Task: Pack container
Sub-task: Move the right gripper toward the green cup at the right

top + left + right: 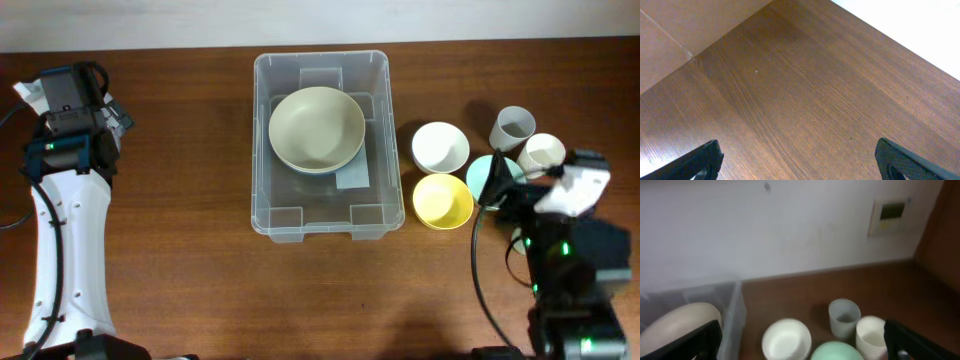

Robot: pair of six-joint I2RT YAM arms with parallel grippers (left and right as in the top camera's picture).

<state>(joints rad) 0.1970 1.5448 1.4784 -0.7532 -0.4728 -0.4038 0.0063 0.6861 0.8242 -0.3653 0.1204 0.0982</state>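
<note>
The clear plastic container (325,215) sits mid-table with a large beige bowl (316,129) inside it. To its right stand a white bowl (440,146), a yellow bowl (442,200), a mint green bowl (487,175), a grey cup (515,127) and a cream cup (541,152). My right gripper (515,190) is open and empty just right of the mint bowl; its view shows the white bowl (786,339), mint bowl (836,351), grey cup (844,316), cream cup (870,335) and container wall (732,312). My left gripper (797,162) is open and empty over bare wood at the far left.
The left arm (65,200) lies along the table's left side. The right arm base (570,290) stands at the front right. A wall with a switch panel (887,215) rises behind the table's back edge.
</note>
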